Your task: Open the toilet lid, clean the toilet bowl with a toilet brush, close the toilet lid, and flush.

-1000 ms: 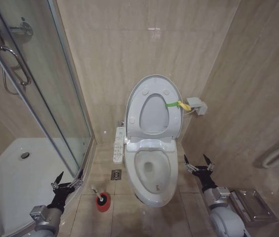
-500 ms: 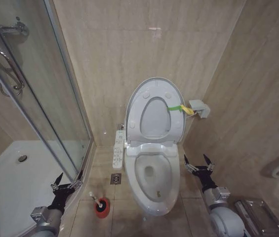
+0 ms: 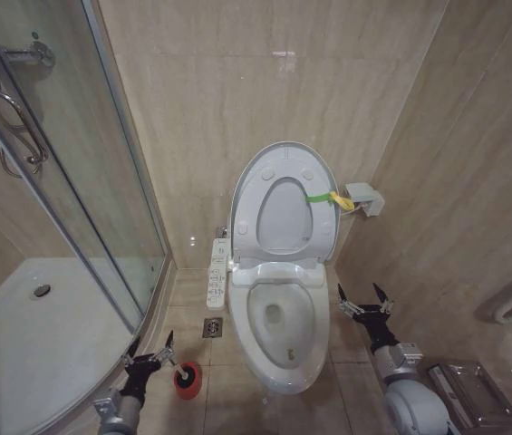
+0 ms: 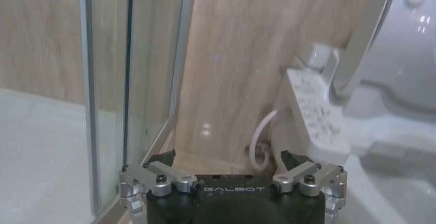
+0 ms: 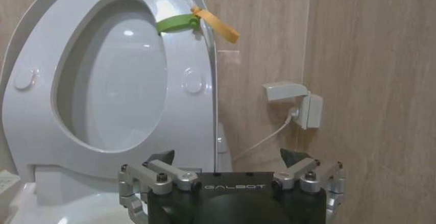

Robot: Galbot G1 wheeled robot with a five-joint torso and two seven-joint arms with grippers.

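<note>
from the head camera i see the toilet lid (image 3: 283, 204) standing upright against the back wall with the ring seat raised against it, the yellow-green strap (image 3: 330, 198) hanging off its right edge. the toilet bowl (image 3: 283, 317) is open below, its narrow button panel (image 3: 217, 268) sticking out on the side toward the shower. the toilet brush (image 3: 181, 370) sits in its red cup holder (image 3: 188, 382) on the floor tiles, just left of the bowl's front.

my left gripper (image 3: 149, 352) is low over the floor, just beside the brush but not touching it — jaws spread wide, nothing between them. on the left wrist camera i look past those fingers (image 4: 158, 175) at the button panel and the shower glass (image 4: 109, 81).

my right gripper (image 3: 363, 301) hangs to the right of the bowl, near the rim, also spread open and empty. its wrist camera faces the raised lid and a wall socket (image 5: 299, 104).
</note>
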